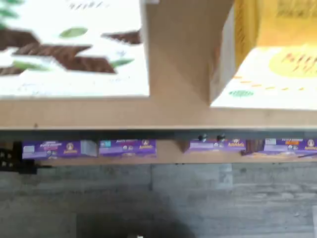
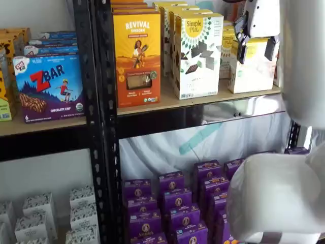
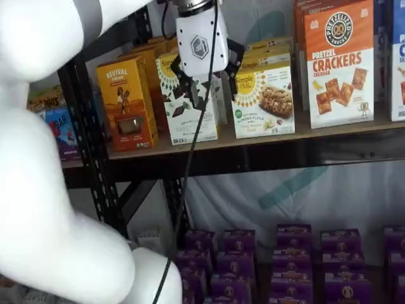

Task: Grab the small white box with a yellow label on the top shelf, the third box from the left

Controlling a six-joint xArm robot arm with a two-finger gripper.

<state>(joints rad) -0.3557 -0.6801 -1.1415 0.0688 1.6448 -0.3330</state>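
Black rack posts and tan boards fill the scene, with purple cartons (image 2: 177, 203) stacked on the level below. Through the wrist view we look down on the top shelf (image 1: 178, 116): the tall Simple Mills box (image 1: 74, 49) lies to one side, the small white box (image 1: 267, 74) with its yellow panel to the other, and bare wood shows between them, so we judge our wrist is centred over the gap and not over the target. In a shelf view the gripper (image 2: 256, 51) hangs in front of the small white box (image 2: 253, 68), its two black fingers (image 2: 242, 51) spread wide with the carton's yellow label showing between them; nothing is held. In a shelf view the gripper (image 3: 204, 79) sits in front of the Simple Mills box (image 3: 186, 101), and the small white box (image 3: 266, 95) stands just beside it with the pretzel crackers box further along and the orange Revival box on the other side. The views disagree about how well we are lined up, which is our main worry: if we advance off-centre, one finger could strike the target's front face and push it back, or clip the tall neighbour and tip it. Closing on the corner alone might also twist the light carton out of our grasp.
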